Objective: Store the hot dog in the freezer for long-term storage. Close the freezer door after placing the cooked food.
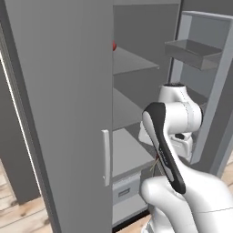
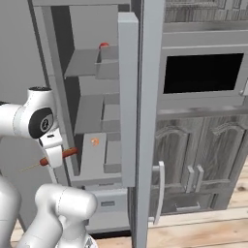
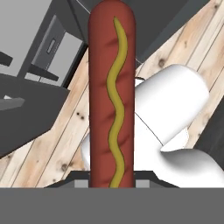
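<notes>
My gripper is clamped on the hot dog, red-brown with a wavy mustard line, holding it in front of the open freezer, beside its grey shelves and clear of the freezer door

One hot dog is seen, and one round red item on the upper shelf. Three shelves are counted in the freezer, above one drawer. One fridge door stands open.
</notes>
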